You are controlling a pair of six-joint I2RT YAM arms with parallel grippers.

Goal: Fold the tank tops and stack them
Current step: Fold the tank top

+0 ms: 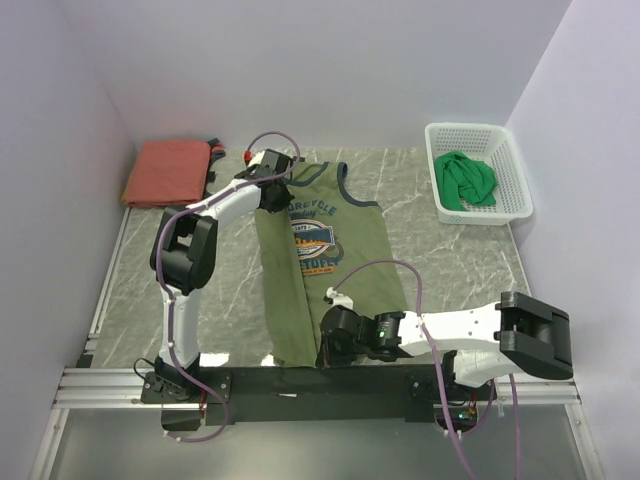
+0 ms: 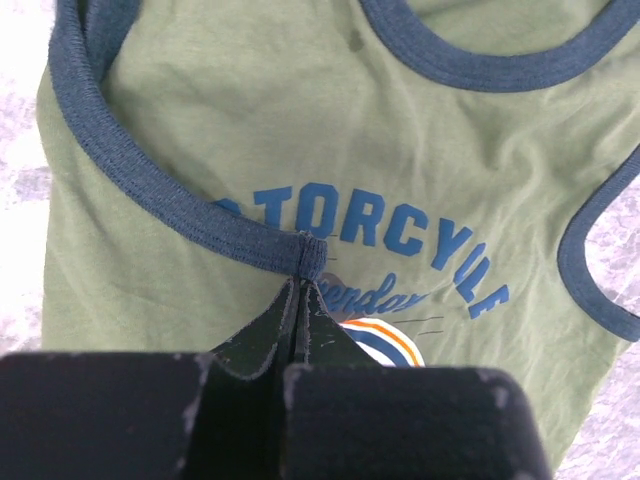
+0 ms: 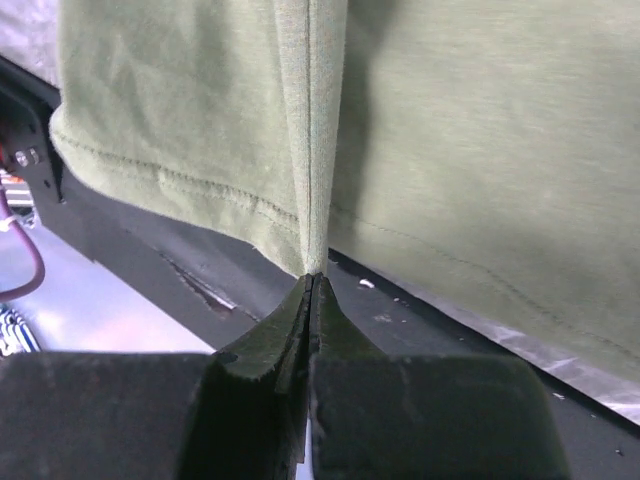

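Note:
The olive green tank top [image 1: 325, 250] with navy trim and a chest graphic lies in the middle of the table, its left side folded over. My left gripper [image 1: 272, 192] is shut on its navy armhole trim [image 2: 310, 255] at the far end. My right gripper [image 1: 327, 352] is shut on the bottom hem [image 3: 312, 255] at the near edge. The rust-red tank top [image 1: 165, 172] lies folded at the far left. The bright green tank top [image 1: 466, 180] is crumpled in the basket.
The white mesh basket [image 1: 505, 165] stands at the far right. Walls close in on the left, back and right. A black rail [image 1: 300, 380] runs along the table's near edge, under the hem.

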